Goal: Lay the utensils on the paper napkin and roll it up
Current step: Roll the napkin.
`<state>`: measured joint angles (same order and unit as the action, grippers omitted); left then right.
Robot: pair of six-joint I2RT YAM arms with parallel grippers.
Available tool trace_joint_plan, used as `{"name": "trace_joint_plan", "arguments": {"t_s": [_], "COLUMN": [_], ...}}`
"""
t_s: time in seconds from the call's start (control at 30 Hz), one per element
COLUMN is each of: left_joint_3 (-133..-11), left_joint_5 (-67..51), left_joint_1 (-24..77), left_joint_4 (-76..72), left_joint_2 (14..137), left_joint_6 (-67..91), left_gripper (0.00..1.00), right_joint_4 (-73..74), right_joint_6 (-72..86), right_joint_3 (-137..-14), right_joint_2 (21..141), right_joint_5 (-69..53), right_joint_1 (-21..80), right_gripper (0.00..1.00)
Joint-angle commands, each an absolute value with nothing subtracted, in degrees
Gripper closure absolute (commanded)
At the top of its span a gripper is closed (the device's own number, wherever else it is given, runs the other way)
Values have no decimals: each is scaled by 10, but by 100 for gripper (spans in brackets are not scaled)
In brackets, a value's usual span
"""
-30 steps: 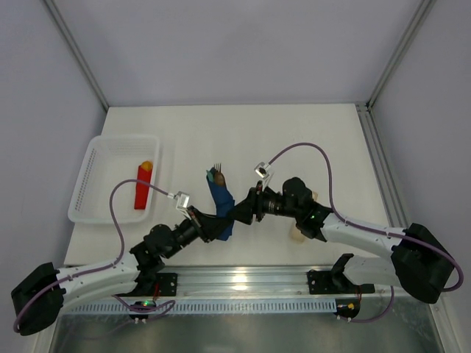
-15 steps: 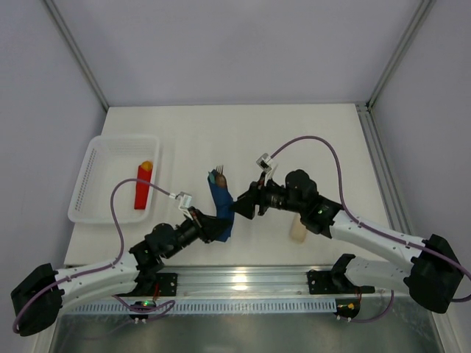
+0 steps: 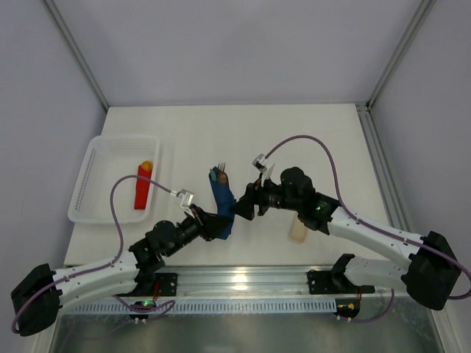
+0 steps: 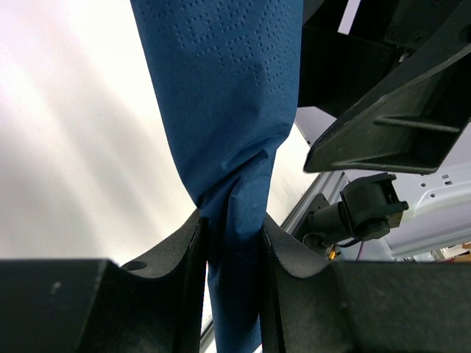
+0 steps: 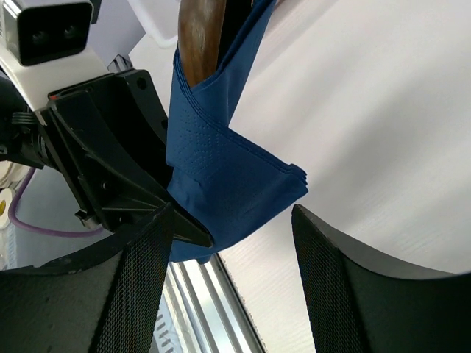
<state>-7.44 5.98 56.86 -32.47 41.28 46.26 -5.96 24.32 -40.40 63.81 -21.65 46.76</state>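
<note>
Two hands, one dark navy-blue paper napkin roll (image 3: 221, 200), copper-brown utensils (image 3: 219, 173) inside, number hidden by the wrap. Nearest, left hand (image 3: 215, 224) clamped on the roll's pinched near end. Right hand (image 3: 243, 209) just beside, fingers apart around a loose folded corner. Roll crumpled, dot-embossed, mid white surface (image 3: 294, 140). Long axis near-to-far, fork tines poking from the far end.

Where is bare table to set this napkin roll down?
Bare: far half of the white table, beyond the dark blue paper napkin roll and right of the white plastic basket. Crowded: near centre, where left gripper and right gripper flank the roll; pale beige bar nearby.
</note>
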Motion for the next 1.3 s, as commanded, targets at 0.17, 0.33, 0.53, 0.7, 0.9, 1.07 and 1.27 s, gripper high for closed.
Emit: {"name": "trace_joint_plan", "arguments": {"t_s": [0.17, 0.33, 0.53, 0.7, 0.9, 1.07, 1.27], "left_joint_3": [-103, -98, -97, -98, -97, -95, -95], "left_joint_5": [58, 48, 47, 46, 43, 40, 40], "left_joint_1": [567, 567, 567, 567, 567, 567, 567], "left_joint_4": [-356, -379, -372, -373, -377, -382, -381], "left_joint_2": [426, 435, 414, 410, 406, 396, 381], "left_joint_6": [446, 453, 451, 452, 456, 458, 464], "left_gripper": [100, 100, 100, 100, 100, 100, 100], "right_joint_4": [-128, -172, -193, -212, -243, -271, -306], "right_joint_6": [249, 265, 273, 280, 293, 299, 313], "right_joint_3": [-431, -423, -420, -418, -408, -397, -386], "right_joint_2": [671, 696, 709, 719, 724, 733, 739], "right_joint_5": [-257, -277, -283, -292, -305, -314, -323], "right_joint_1": [469, 469, 469, 469, 469, 469, 469], "right_gripper": [31, 31, 31, 31, 31, 31, 32]}}
